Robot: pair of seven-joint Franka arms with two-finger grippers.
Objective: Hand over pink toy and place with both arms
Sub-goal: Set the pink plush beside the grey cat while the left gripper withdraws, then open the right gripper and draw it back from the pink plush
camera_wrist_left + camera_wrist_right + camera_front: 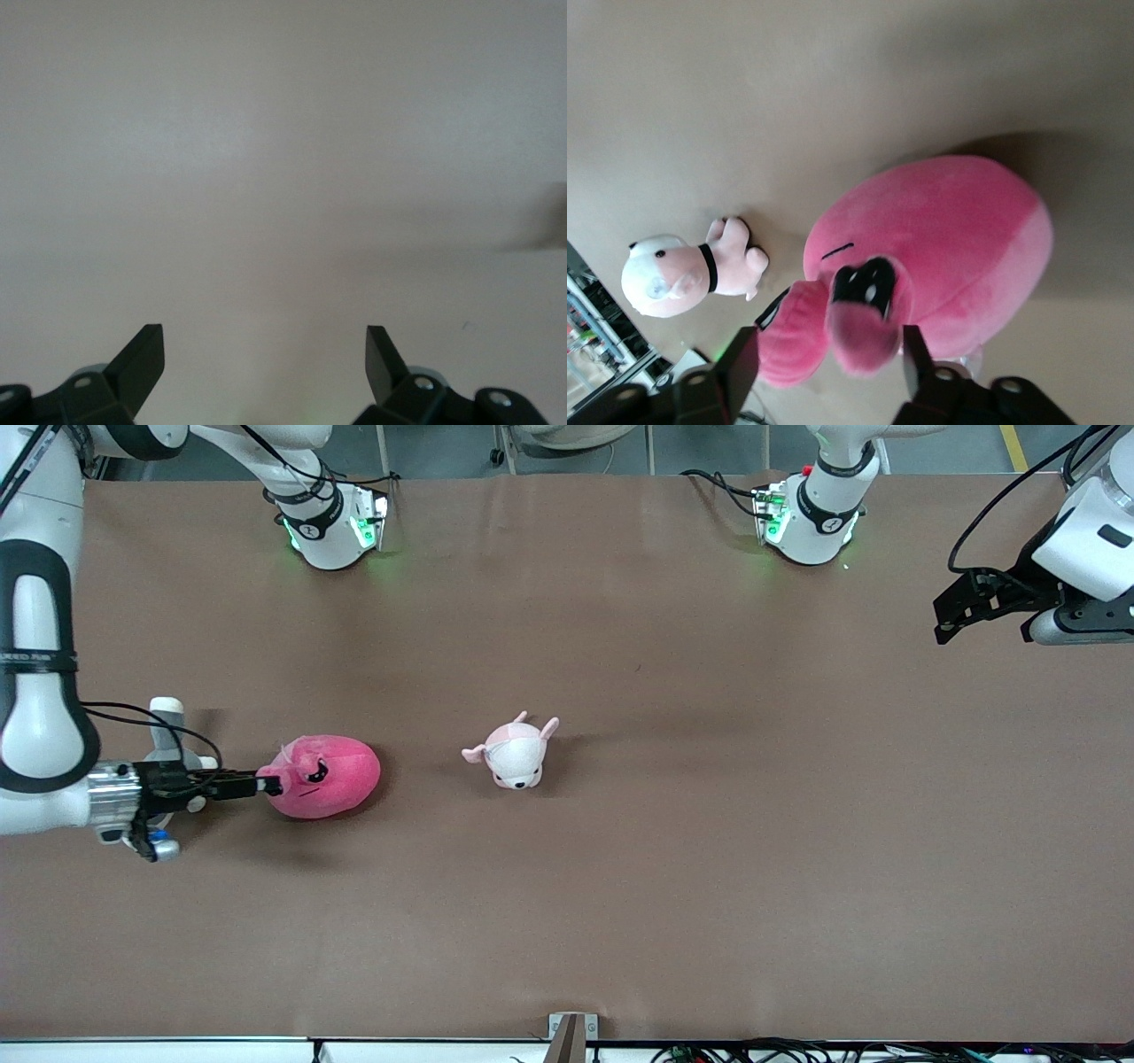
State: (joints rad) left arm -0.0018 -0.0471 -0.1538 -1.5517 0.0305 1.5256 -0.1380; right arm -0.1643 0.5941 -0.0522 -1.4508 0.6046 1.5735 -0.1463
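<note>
The right hand (270, 784) is opening its fingers at the snout end of the pink toy (326, 776), at the toy's nine o'clock. The pale plush animal (514, 753) is lying at its three o'clock on the worktop (709, 868). The left hand (952, 615) is waiting, fingers apart.

The table (673, 886), covered in plain brown, is carrying three plush toys, a grey one partly hidden under the right arm. The pink toy (330, 776) is lying toward the right arm's end, at about 9 o'clock from the table's middle. The pale plush (514, 755) is sitting near the middle, at 3 o'clock from the pink toy and well apart from it, its snout pointing toward 6 o'clock.
</note>
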